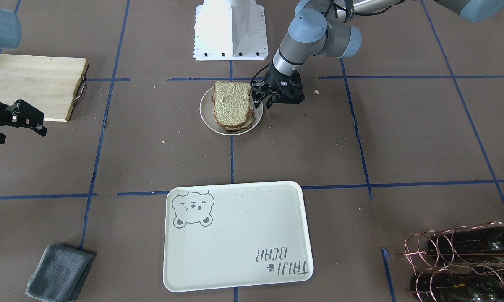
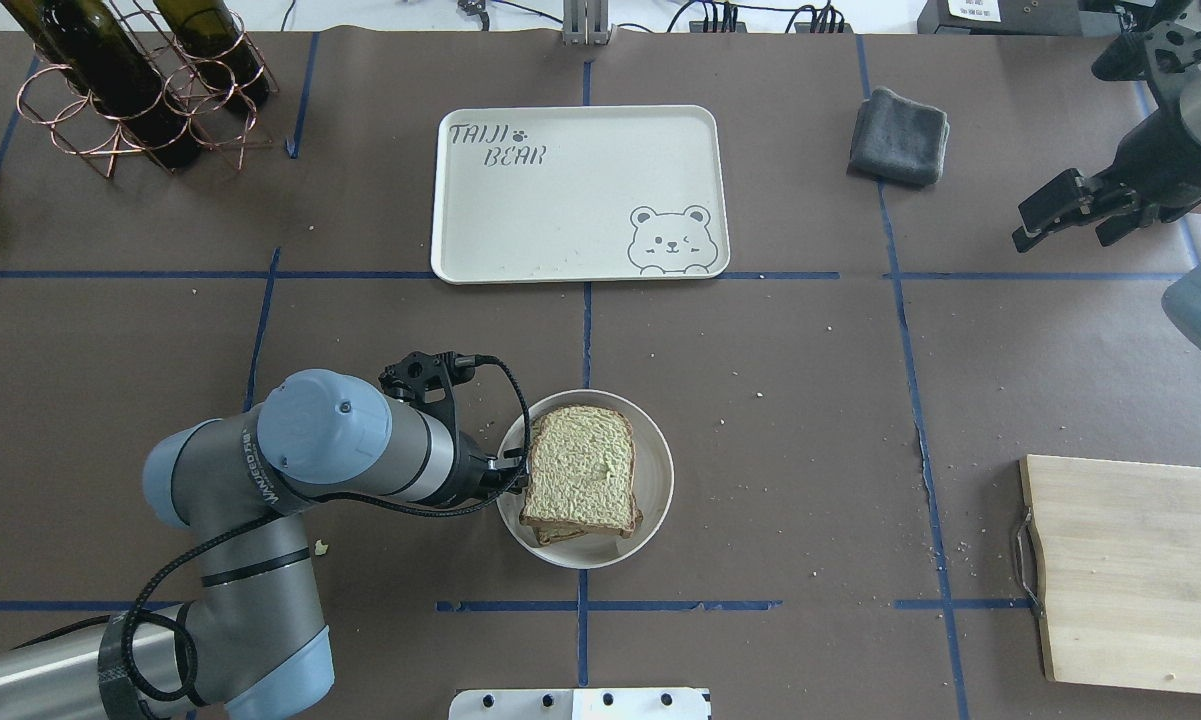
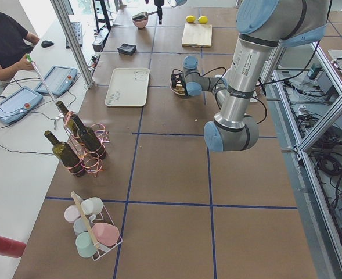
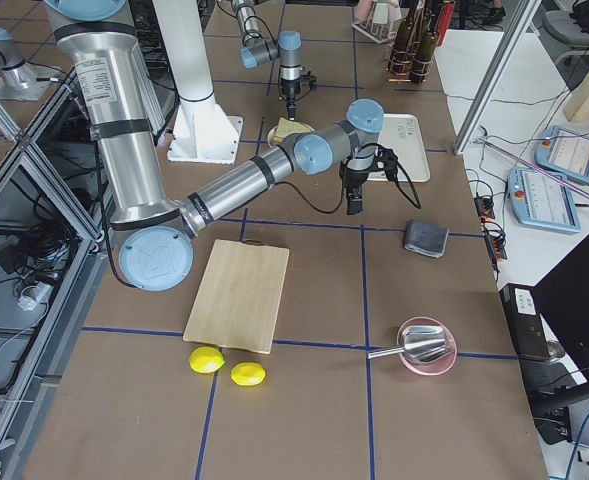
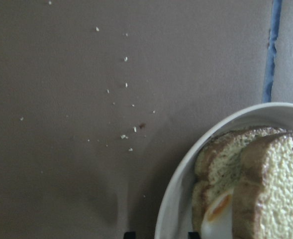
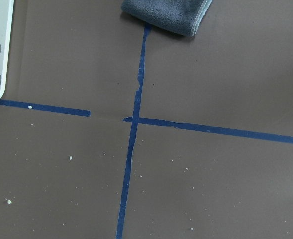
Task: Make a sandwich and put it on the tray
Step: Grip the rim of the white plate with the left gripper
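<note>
The sandwich (image 1: 231, 104), two bread slices with a fried egg (image 5: 217, 213) between them, lies on a small round white plate (image 1: 205, 115) in the middle of the table. It also shows in the overhead view (image 2: 582, 466). My left gripper (image 1: 263, 102) is low at the plate's edge on the robot's left side. It is open, with one fingertip on each side of the plate rim (image 5: 175, 194). The cream bear tray (image 1: 235, 235) lies bare beyond the plate (image 2: 570, 190). My right gripper (image 2: 1060, 238) is open and empty, held off to the robot's right.
A wooden cutting board (image 2: 1130, 570) lies at the robot's near right. A folded grey cloth (image 2: 900, 135) lies right of the tray. A copper rack with wine bottles (image 2: 130, 90) stands at the far left. Crumbs dot the brown table cover.
</note>
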